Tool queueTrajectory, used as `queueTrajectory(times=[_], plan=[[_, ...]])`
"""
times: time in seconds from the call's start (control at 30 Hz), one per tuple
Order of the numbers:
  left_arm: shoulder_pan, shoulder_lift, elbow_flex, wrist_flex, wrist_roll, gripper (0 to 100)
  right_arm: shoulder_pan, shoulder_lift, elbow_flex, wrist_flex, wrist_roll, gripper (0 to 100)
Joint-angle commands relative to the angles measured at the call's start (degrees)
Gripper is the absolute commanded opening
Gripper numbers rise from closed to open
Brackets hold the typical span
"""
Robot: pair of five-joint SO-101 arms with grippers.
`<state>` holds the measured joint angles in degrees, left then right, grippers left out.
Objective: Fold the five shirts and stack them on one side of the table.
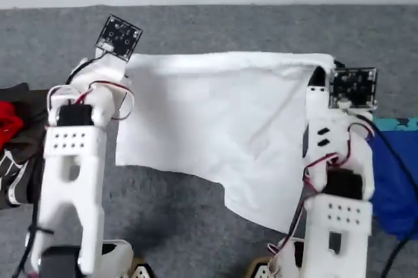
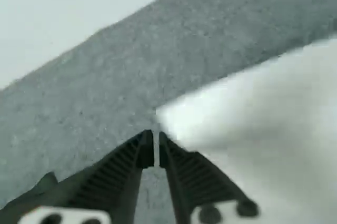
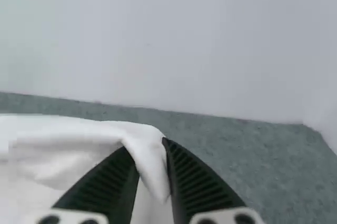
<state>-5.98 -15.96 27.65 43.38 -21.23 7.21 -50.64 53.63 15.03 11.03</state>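
The soft, limp shirt [image 1: 215, 121] handles best by its far corners, one of which right gripper [image 3: 145, 148] jaws are clamped on.

The shirt [image 1: 222, 128] is plain white. The tabletop [image 1: 196, 27] under it is speckled grey. My left pincer [image 2: 155, 135] and right pincer [image 3: 146, 148] are black and ridged. My left arm [image 1: 72, 160] and right arm [image 1: 336, 219] are white, threaded with red wires [image 1: 98, 85]. At three o'clock in the high view lies a blue cloth [image 1: 395, 190], with a teal strip [image 1: 400, 123] at its twelve o'clock. At nine o'clock sits a red and black bundle [image 1: 10, 131]. The wall [image 3: 168, 34] is pale grey-white.
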Motion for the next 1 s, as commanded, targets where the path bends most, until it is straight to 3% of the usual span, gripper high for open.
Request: queueTrajectory(times=[0.0, 0.23, 0.43, 0.67, 0.83, 0.97], plan=[[0.2, 6.2, -4.5, -2.8, -0.5, 1, -0.7, 6.6, -1.6, -5.4, -0.4, 1.0], [0.6, 19.4, -16.7, -1.3, -0.2, 1, -0.8, 26.0, -17.9, -4.7, -0.4, 1.0], [6.6, 22.2, -23.0, 15.4, 4.0, 1, -0.7, 41.3, -28.4, 7.6, -0.4, 1.0], [14.4, 22.8, -26.2, 31.8, 9.6, 3, -0.8, 45.3, -28.9, 14.5, -0.4, 1.0], [15.1, 24.4, -26.2, 32.7, 9.8, 16, -0.8, 47.8, -28.9, 16.0, -0.4, 1.0], [16.1, 31.4, -27.3, 32.6, 11.3, 18, -0.7, 49.7, -28.9, 15.9, -0.4, 1.0]])
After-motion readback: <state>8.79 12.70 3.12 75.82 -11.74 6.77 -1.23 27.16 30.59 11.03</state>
